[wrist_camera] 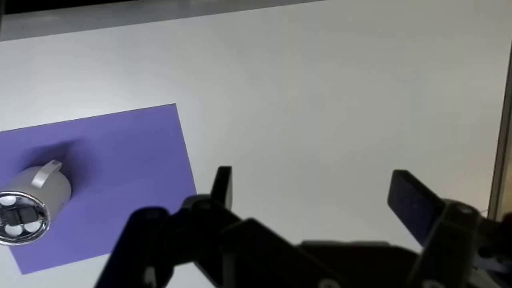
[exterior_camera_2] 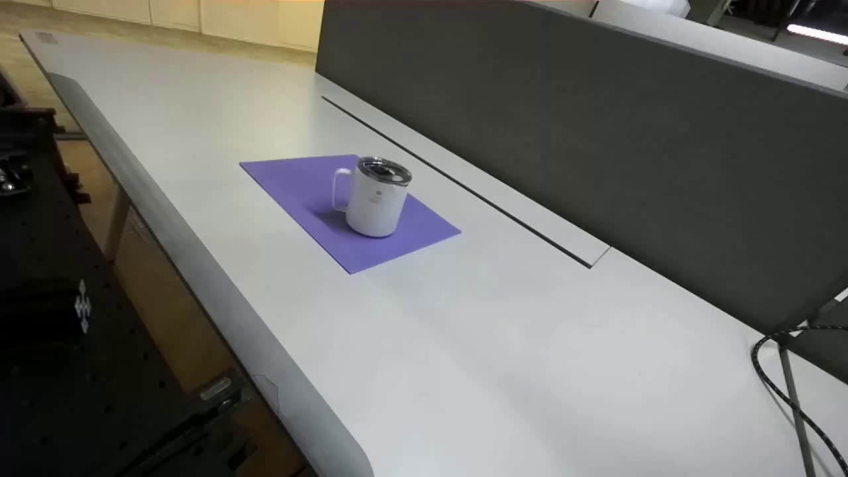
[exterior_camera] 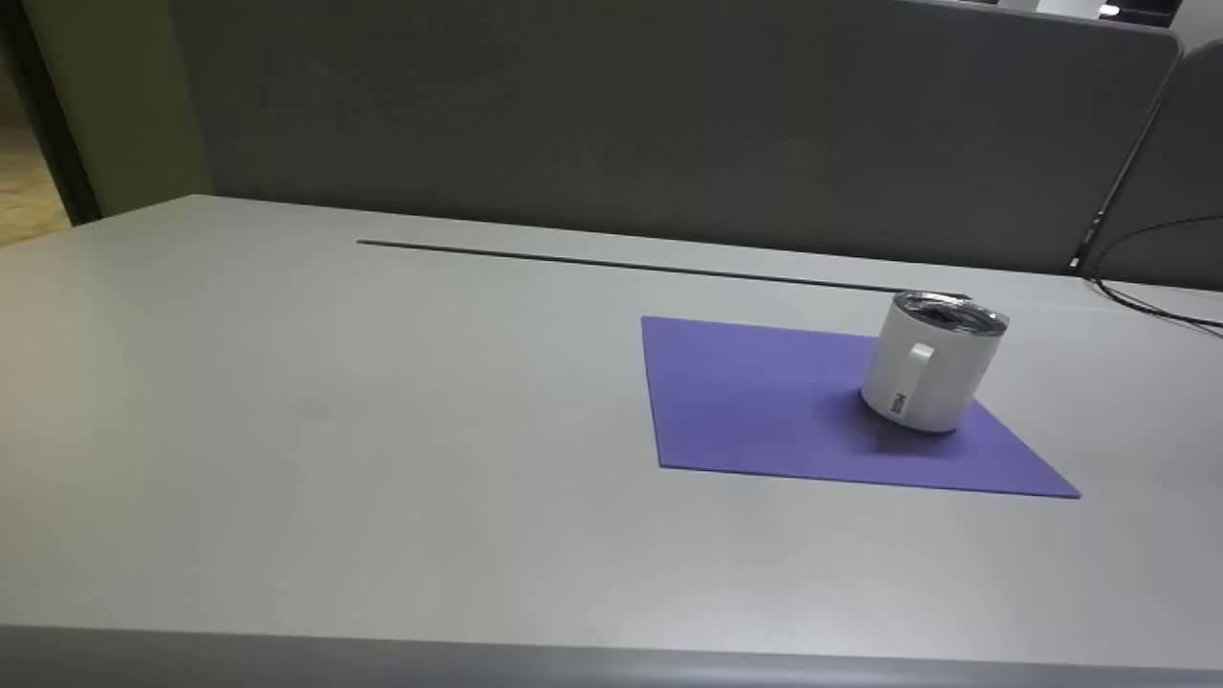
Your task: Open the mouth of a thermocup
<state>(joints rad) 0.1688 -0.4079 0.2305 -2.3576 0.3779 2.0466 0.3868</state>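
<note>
The front edge (exterior_camera: 611, 664) of the pale worktop (exterior_camera: 315, 430) runs along the bottom in an exterior view, with a strip of surface between it and the purple mat (exterior_camera: 745, 392); a far broader stretch opens to the mat's left there. A dark grey partition screen (exterior_camera: 592, 124) bounds the worktop at the back, a thin dark slot (exterior_camera_2: 457, 183) running along the worktop just in front of it. The white handled thermocup (exterior_camera_2: 376, 209) stands upright on the mat, handle (exterior_camera: 914, 377) facing the front edge, lid (exterior_camera_2: 385, 171) on; whether its mouth (wrist_camera: 22, 216) is open is too fine to tell. A black cable (exterior_camera_2: 756, 359) curls near the screen, well apart from the mat. Beyond the front edge sits a black perforated platform (exterior_camera_2: 79, 397). In the wrist view the pincer (wrist_camera: 312, 180) has its fingers (wrist_camera: 414, 206) spread wide, worktop showing between them, well apart from the thermocup.
</note>
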